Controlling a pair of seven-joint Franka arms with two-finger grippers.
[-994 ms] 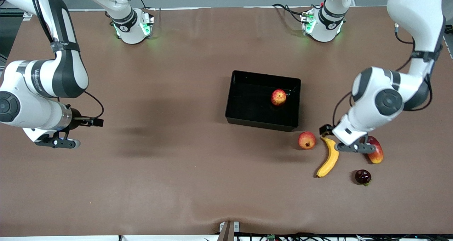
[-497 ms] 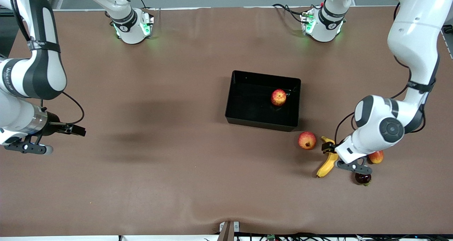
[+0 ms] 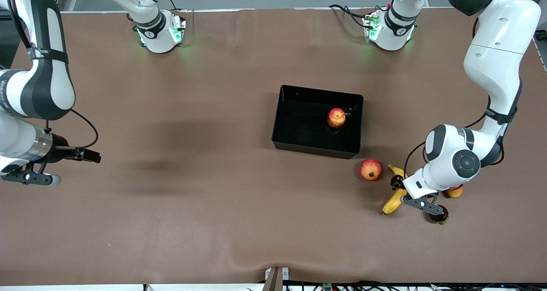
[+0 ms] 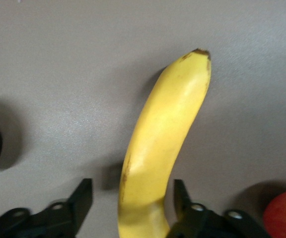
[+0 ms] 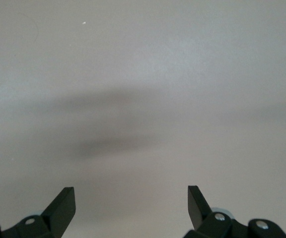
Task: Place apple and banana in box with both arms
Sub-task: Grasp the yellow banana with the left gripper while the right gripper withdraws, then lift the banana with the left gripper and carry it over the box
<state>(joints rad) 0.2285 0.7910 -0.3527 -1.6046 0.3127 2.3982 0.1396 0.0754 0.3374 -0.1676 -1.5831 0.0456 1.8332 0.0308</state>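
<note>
Counter, brown, one

1. Dark red-purple fruit, one; the nearest item to the front edge, toward the left arm's end, partly hidden under the left gripper.
2. Banana, one, yellow with dark tips; lying on the counter just beside the dark fruit, its middle covered by the left arm's wrist. In the left wrist view the banana runs up between the two fingers.
3. Left gripper, one; low over the banana, jaws wide and straddling it, not closed on the fruit. The fingers look near or on the counter surface; contact cannot be told.
4. Red-yellow fruit, one; only a small part shows below the left arm's elbow joint, a little farther from the front edge than the dark fruit.
5. Orange-red round fruit, one, with a dark crown end; beside the banana's upper tip, just off the box's near corner.
6. Right gripper, one; waits over bare counter near the right arm's end edge, jaws wide with nothing between them.
7. Box, one, glossy black; about mid-counter, well apart from all edges.
8. Apple, one, red with yellow streaks; inside the box, toward its left-arm-end wall
</note>
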